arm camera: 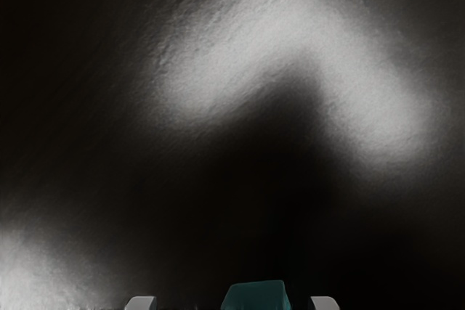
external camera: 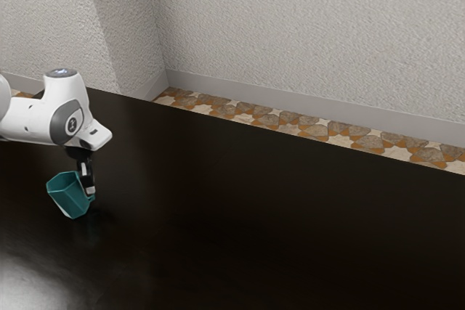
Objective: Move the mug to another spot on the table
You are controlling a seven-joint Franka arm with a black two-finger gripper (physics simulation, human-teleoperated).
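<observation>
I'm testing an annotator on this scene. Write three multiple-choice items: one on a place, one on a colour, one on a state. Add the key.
1. Where over the table is the mug in the exterior view?
A. At the view's left, right beside the gripper
B. At the view's far right
C. In the middle of the view

2. What colour is the mug?
A. Red
B. Teal
C. White

3. How does the mug stand?
A. Upright
B. Upside down
C. Tilted

Key:
1 A, because the mug is near the exterior view's left edge, just under the arm's hand.
2 B, because its walls are teal in the exterior view, and a teal shape shows at the wrist view's lower edge.
3 C, because its rim and sides lean clearly off vertical.
</observation>
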